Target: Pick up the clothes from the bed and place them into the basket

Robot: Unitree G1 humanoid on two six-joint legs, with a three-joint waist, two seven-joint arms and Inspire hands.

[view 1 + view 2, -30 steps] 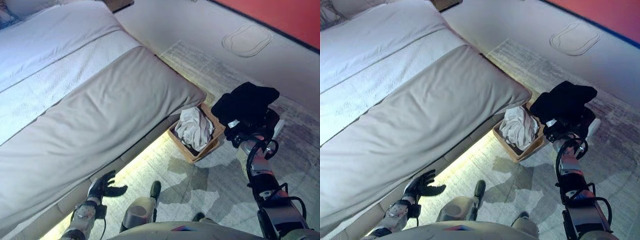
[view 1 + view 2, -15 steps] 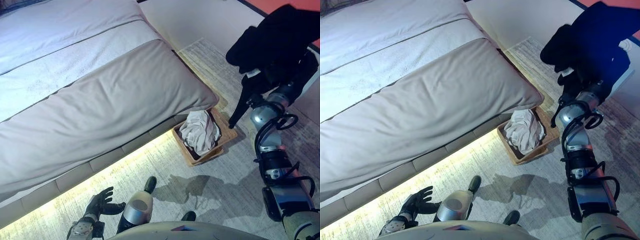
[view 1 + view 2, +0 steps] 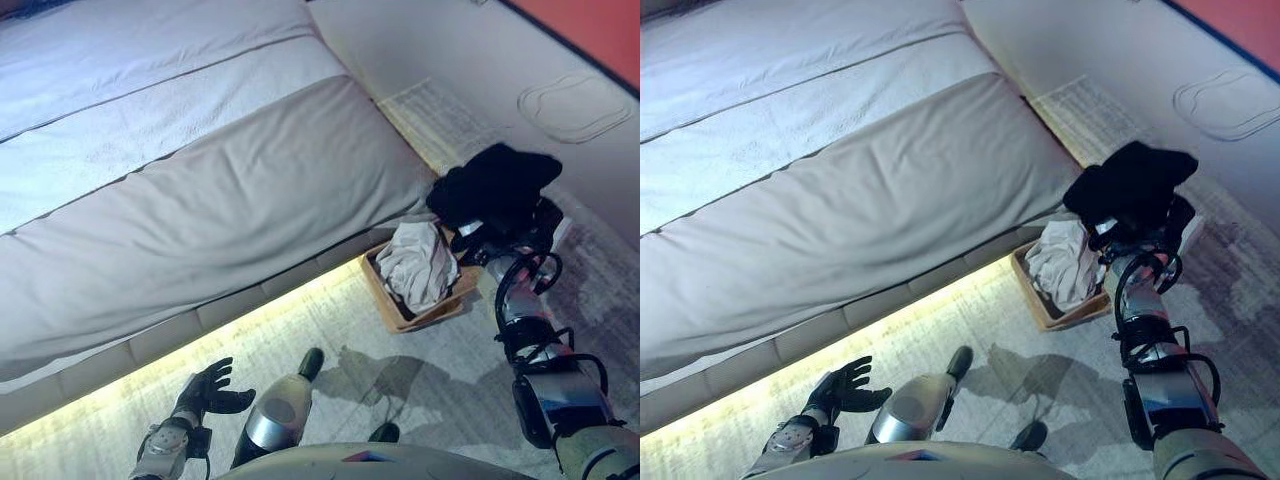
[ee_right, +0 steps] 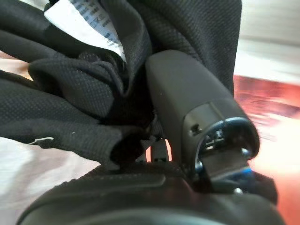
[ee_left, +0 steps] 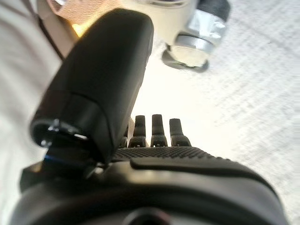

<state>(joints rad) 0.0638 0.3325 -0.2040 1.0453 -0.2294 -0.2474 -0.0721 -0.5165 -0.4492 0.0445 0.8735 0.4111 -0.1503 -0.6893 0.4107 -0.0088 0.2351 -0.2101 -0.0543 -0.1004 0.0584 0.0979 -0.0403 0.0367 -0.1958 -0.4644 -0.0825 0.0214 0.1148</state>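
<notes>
The black garment (image 3: 495, 185) is bunched in my right hand (image 4: 197, 117), thumb and fingers curled into the cloth; the right wrist view shows folds and a white label among them. It hangs in the air just above and to the far side of the basket (image 3: 400, 310), not yet over the middle of the opening.

The basket stands on the floor against the foot corner of the bed (image 3: 200, 200) and already holds a crumpled white garment (image 3: 418, 265) that fills most of it and stands above the rim.

My left hand (image 3: 205, 390) hangs low by the bed's lit base, fingers straight and spread, holding nothing.

I see no other clothes on the visible part of the bed.

Assessment: the step in hand is the carry to the basket, close to its end. The next move calls for bringing the right hand inward until the bundle is squarely over the opening, lowering it onto the white garment, then opening the fingers fully so that the cloth does not snag on them and drag out over the rim.
</notes>
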